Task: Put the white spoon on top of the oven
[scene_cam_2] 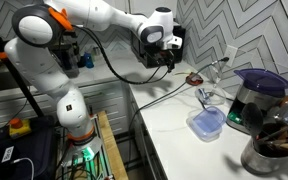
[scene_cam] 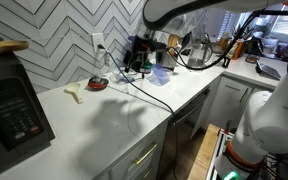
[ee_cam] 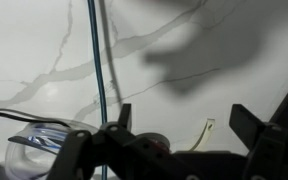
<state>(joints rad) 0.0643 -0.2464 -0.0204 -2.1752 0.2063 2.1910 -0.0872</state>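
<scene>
Black gripper [ee_cam: 184, 125] fingers stand wide apart in my wrist view, grasping nothing, with white marble counter [ee_cam: 184, 50] showing beyond them. The hand hangs above the counter, well apart from the white spoon [scene_cam: 76, 93]. A small pale sliver low in the wrist view may be that spoon, but I cannot tell. A thin blue cable [ee_cam: 99, 60] runs across the marble under the hand, and a translucent blue container [scene_cam_2: 206, 122] sits near it.

In an exterior view the spoon lies flat on the counter, just beside a round red dish [scene_cam: 98, 83], between that dish and the oven [scene_cam: 14, 105]. The oven is a black box with a dark door and pale buttons at the end of the counter. A brownish flat object [scene_cam: 4, 46] rests on its top.

As I judge it, the main risk is the cable: a low sweep toward the spoon could snag it and drag the clutter it leads to. The spoon is short and curved, so a pinch off centre could flick it away or knock the dish.

Open marble lies on the front side of the spoon, toward the counter edge, while a tiled wall [scene_cam: 54, 40] closes the back. The oven top has limited bare room, so I would place toward its clear part
</scene>
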